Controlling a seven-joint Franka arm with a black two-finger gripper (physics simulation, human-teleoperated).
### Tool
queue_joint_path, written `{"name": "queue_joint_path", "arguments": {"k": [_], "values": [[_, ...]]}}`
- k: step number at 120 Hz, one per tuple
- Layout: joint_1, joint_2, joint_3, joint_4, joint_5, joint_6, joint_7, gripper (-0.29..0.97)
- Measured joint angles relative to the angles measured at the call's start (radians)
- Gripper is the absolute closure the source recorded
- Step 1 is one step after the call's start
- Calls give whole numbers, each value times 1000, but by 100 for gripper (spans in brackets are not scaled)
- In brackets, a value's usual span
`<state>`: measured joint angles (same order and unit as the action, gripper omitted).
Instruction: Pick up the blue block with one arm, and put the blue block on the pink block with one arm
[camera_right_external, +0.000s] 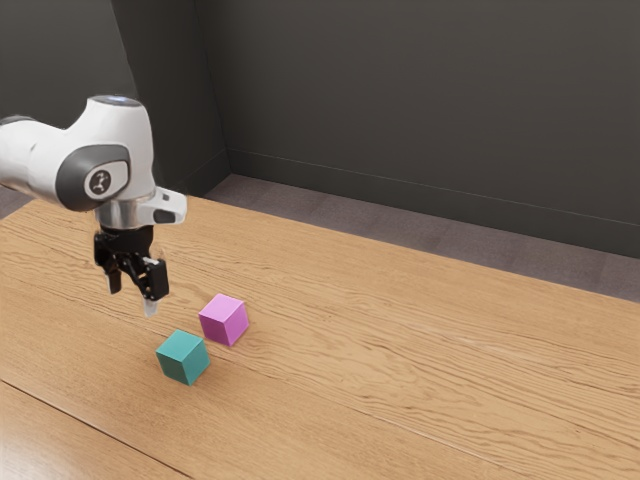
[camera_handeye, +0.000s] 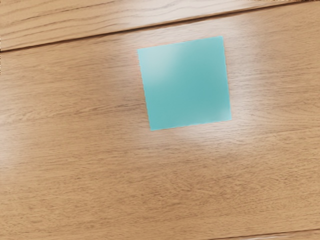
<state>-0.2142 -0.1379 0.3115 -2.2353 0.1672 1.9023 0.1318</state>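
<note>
The blue block (camera_right_external: 183, 357), a teal-coloured cube, rests on the wooden table (camera_right_external: 420, 350). Just behind it, toward the exterior view's right, sits the pink block (camera_right_external: 223, 319); the two cubes are close together but apart. My gripper (camera_right_external: 131, 298) hangs above the table, up and toward the exterior view's left of the blue block. Its fingers are open and hold nothing. In the wrist view the blue block (camera_handeye: 185, 82) shows its flat top face below my hand, a little off centre.
A seam in the tabletop runs across the lower left of the exterior view. Beyond the table's far edge lie a grey floor (camera_right_external: 470, 235) and dark walls. A seam between table boards (camera_handeye: 125, 27) passes near the blue block.
</note>
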Motion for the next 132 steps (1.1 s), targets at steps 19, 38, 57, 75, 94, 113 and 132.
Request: {"name": "queue_joint_path", "arguments": {"k": [19, 38, 57, 75, 94, 113, 132], "values": [[-13, 97, 13, -28, 2, 80, -33, 0], [-11, 163, 24, -44, -2, 162, -48, 0], [-10, 196, 24, -36, -23, 218, -59, 0], [-28, 234, 24, -33, -60, 263, -67, 0], [-37, 265, 24, -32, -89, 298, -74, 0], [-36, 297, 24, -32, -111, 323, -80, 0], [-38, 332, 23, -34, -134, 349, -86, 0]]}}
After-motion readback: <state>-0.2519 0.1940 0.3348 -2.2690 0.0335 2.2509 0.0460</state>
